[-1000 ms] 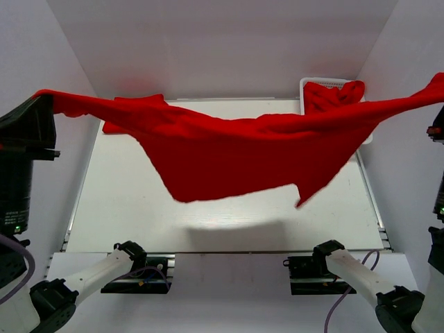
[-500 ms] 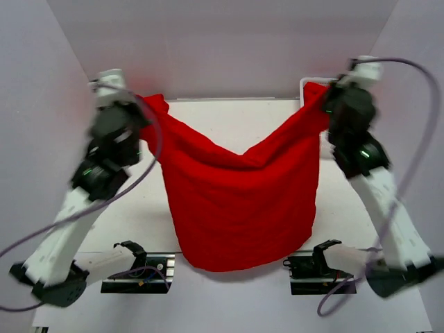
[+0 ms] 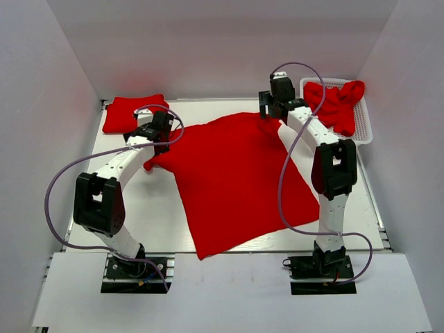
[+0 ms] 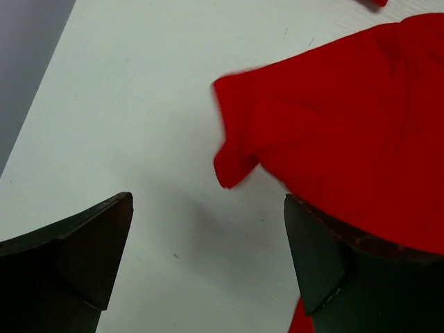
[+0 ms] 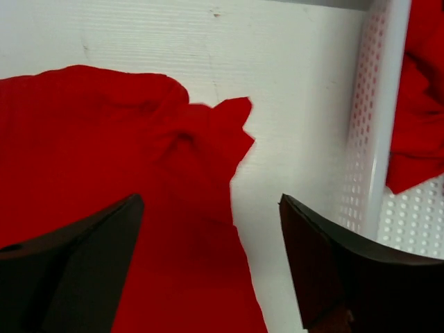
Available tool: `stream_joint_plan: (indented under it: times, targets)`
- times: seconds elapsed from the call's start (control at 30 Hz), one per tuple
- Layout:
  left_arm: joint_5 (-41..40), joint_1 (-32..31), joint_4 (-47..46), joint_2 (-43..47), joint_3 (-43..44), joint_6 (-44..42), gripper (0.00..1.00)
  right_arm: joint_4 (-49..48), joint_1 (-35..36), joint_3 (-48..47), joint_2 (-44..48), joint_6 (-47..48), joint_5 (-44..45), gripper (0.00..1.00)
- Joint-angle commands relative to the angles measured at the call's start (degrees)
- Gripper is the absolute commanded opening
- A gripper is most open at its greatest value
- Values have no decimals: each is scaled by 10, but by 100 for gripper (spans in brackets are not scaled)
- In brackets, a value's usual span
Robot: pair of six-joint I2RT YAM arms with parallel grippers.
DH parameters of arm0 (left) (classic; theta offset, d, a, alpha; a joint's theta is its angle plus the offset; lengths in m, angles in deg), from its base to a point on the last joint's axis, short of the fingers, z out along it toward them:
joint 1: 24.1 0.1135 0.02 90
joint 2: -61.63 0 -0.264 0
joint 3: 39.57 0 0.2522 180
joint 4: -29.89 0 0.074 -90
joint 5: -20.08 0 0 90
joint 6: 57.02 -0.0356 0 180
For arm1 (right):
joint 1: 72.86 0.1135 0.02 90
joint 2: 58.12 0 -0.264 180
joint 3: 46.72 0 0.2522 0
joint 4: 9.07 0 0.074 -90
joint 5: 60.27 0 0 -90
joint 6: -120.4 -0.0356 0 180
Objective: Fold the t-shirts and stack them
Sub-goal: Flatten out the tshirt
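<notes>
shirt: red t-shirt [image 3: 236,180] lies spread flat on bench [image 3: 159,218] | left hand [image 3: 161,132]: wide, empty, over a sleeve | right hand [image 3: 270,111]: wide, empty, over far edge | handling: likely light, limp, creases easily; pinch sleeve edges or hem corners

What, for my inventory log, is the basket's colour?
The basket is plain white perforated plastic, seen best in the right wrist view.
</notes>
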State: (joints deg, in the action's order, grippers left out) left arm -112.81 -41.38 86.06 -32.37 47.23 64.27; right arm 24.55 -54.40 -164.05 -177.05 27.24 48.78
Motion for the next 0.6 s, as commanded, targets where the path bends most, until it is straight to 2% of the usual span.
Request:
stream_joint_plan:
  times: [0.0,0.13,0.17,0.33,0.37,0.43,0.47,0.53,0.57]
  targets:
    - [31,1,3,44,32,1,100,31,3,-64,19,-5,-47,90]
    - [77,7,-50,51,38,-58,100,13,4,-22,70,-4,-114,90]
    - [92,7,-66,57,38,-95,100,13,6,-16,80,-4,-123,90]
    - [205,7,-152,19,45,-174,100,59,24,56,159,-21,-182,90]
    - [220,7,-163,8,50,-185,100,62,29,120,184,-43,-203,90]
    - [253,7,-184,-30,61,-192,100,56,38,174,228,-61,-222,90]
    - [260,7,-190,-47,70,-197,100,52,40,260,256,-93,-233,90]
    - [265,7,-183,-101,101,-197,100,48,48,338,307,-108,-236,90]
    - [272,7,-172,-122,115,-197,100,51,47,384,319,-145,-224,90]
